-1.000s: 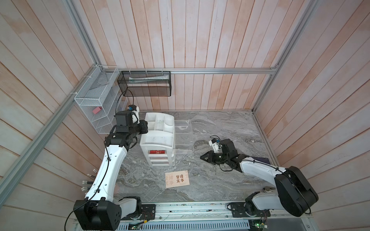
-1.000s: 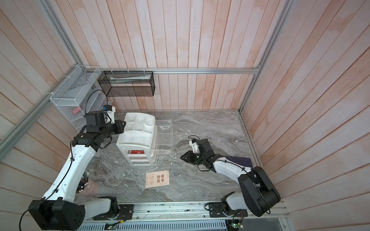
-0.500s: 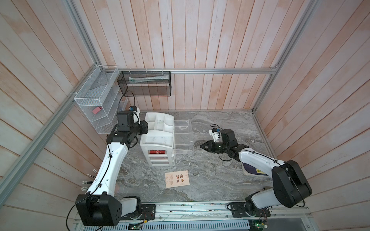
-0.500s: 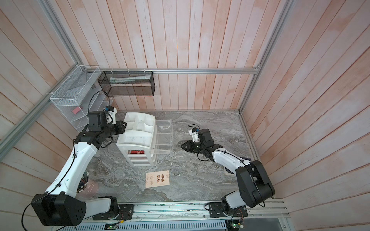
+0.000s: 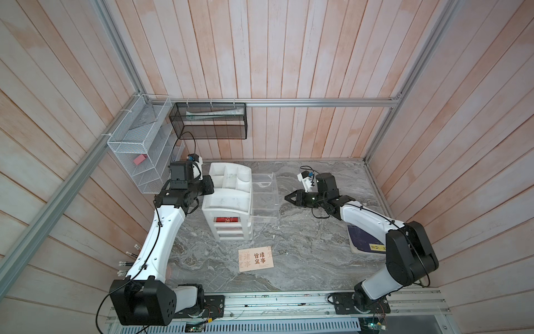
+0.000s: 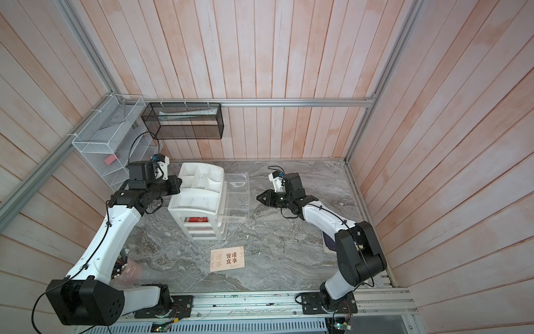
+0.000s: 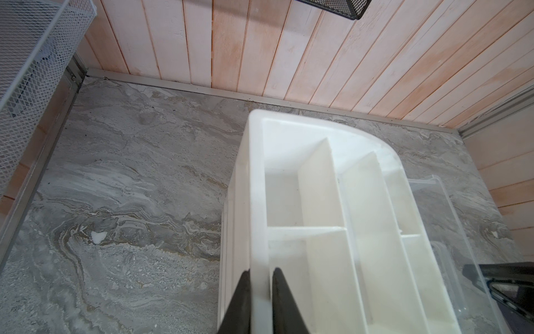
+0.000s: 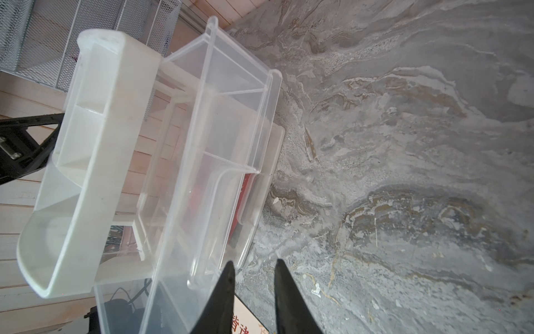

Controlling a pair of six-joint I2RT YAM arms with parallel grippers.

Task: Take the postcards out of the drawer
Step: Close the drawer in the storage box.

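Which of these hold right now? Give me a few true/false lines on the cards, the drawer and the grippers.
1. The cream postcard lies on the table, outside the drawers. True.
2. The right gripper holds a red card. False: its jaws stand apart with nothing between them.
3. The left gripper grips a wall of the white organizer. True.
4. The clear drawer is pushed fully in. False: it sticks out of the organizer toward the right arm.
5. A red postcard shows inside the organizer, below its top tray. True.
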